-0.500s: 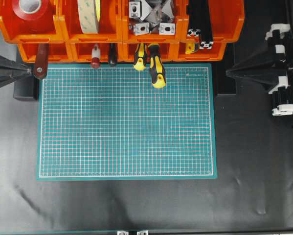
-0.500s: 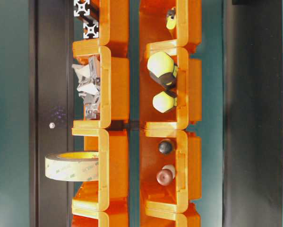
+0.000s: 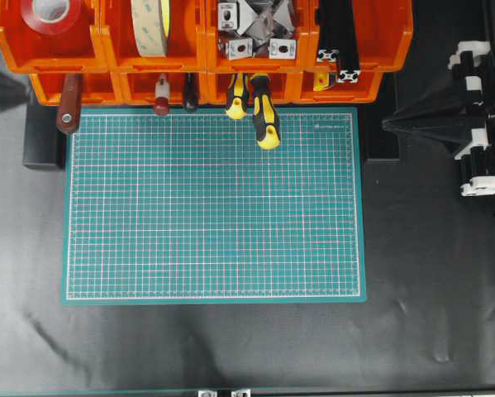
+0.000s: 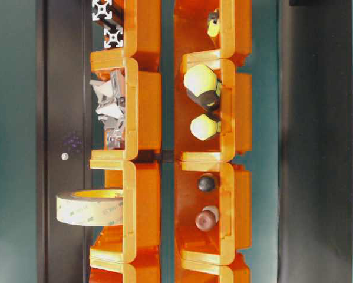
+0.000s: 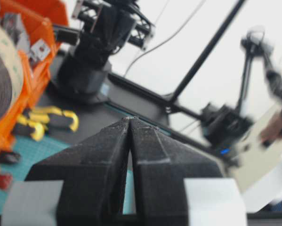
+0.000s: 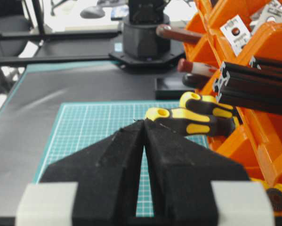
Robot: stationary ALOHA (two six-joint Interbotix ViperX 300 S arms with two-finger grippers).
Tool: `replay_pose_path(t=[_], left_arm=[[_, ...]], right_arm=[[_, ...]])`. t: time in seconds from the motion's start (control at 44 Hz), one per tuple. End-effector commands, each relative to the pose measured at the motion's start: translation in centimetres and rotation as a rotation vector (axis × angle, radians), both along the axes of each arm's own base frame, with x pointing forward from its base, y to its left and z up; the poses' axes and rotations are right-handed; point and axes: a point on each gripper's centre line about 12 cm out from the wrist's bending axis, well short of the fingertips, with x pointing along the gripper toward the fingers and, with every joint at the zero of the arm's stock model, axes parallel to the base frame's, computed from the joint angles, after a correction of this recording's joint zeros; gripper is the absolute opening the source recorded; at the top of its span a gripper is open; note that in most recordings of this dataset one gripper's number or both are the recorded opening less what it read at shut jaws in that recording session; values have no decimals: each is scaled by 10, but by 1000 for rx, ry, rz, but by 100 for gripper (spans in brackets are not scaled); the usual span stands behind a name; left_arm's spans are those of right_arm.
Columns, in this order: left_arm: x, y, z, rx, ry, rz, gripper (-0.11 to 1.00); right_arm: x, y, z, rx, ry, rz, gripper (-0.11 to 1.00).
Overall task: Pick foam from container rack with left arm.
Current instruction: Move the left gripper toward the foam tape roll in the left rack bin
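Orange bins of the container rack [image 3: 206, 50] run along the far edge of the bench [image 3: 230, 347], and the foam [image 3: 150, 25] stands on edge in the upper-row bin second from the left, just right of the bin with the red tape roll [image 3: 50, 12]. From table level the foam [image 4: 89, 207] pokes out of its bin's open front. The left pincer [image 5: 130, 123] is fully closed and holds nothing — the foam [image 5: 2, 77] sits off to its left in the wrist view, well apart. The right pincer [image 6: 143, 125] is likewise closed and empty, parked beside the green mat [image 3: 214, 207].

By my reading the task is at its very start: the reach is not yet made. Next the left pincer must open wide, swing toward that bin, and straddle the roll's band — avoiding the bin walls.
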Motion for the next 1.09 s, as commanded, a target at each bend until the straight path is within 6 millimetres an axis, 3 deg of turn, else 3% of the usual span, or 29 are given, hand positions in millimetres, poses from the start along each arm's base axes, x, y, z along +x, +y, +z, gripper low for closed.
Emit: replay_pose_path(t=[0.0, 0.273, 0.523, 0.614, 0.773, 0.842, 1.069], left_arm=[[11, 7, 23, -137, 46, 39, 1], [36, 25, 56, -395, 70, 129, 1], [42, 32, 54, -413, 128, 170, 4], [45, 34, 54, -447, 135, 182, 21], [52, 47, 56, -542, 118, 238, 73], [54, 52, 54, -551, 124, 255, 86], [66, 64, 48, -572, 172, 306, 87]], right_arm=[[3, 1, 13, 0, -34, 3, 1], [3, 1, 13, 0, -34, 6, 1], [3, 2, 13, -1, -34, 12, 1], [3, 3, 13, 0, -34, 16, 1], [3, 7, 12, -1, -29, 35, 1], [2, 9, 12, -1, -29, 44, 1], [2, 12, 11, -1, -25, 60, 1]])
